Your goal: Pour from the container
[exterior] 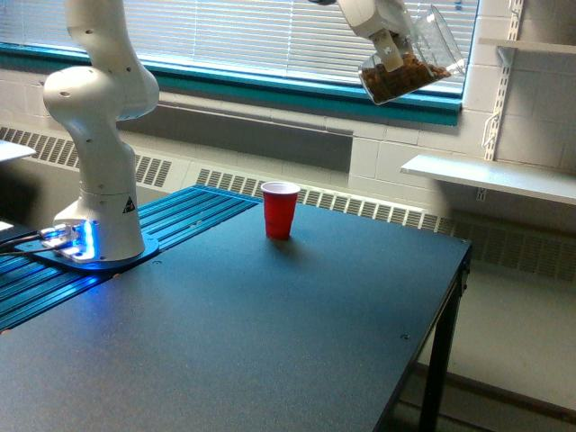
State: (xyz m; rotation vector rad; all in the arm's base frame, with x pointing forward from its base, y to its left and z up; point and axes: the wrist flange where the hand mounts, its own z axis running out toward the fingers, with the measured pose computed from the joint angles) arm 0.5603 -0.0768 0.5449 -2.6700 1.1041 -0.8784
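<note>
Above table [270, 342], pincer [389, 49] gripping container [416, 65], tilted, mouth toward upper right.

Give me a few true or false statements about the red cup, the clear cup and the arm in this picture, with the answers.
1. The red cup stands upright on the table. True.
2. The gripper holds the clear cup tilted, high above the table. True.
3. The clear cup is empty. False: brown bits lie inside it.
4. The clear cup hangs directly over the red cup. False: it is off toward the exterior view's right.
</note>
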